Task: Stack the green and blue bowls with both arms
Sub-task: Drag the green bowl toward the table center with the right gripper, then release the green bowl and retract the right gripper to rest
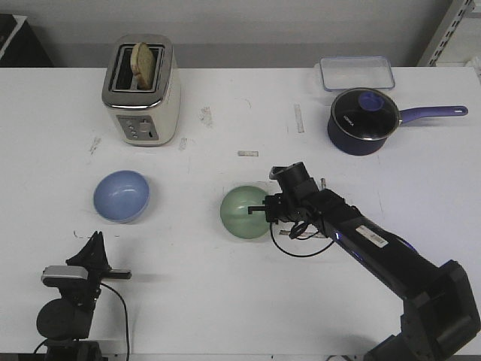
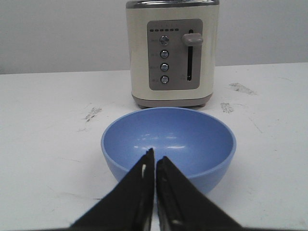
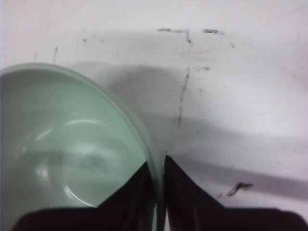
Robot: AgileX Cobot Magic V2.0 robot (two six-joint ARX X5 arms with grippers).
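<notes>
Near the table's (image 1: 225, 301) middle, right gripper (image 3: 157, 166) pinched on the green bowl (image 1: 246, 212) at its right-hand rim, one fingertip inside the wall, one outside, bowl upright on the white surface. At the front left corner, left gripper (image 2: 154, 158) with tips nearly touching and nothing between them, aimed at the blue bowl (image 1: 121, 195) just ahead, bowl upright and well apart from the green one, toaster (image 1: 141, 89) with bread behind it. Far right at the back, navy saucepan (image 1: 363, 120) beside a clear container (image 1: 356, 73).
</notes>
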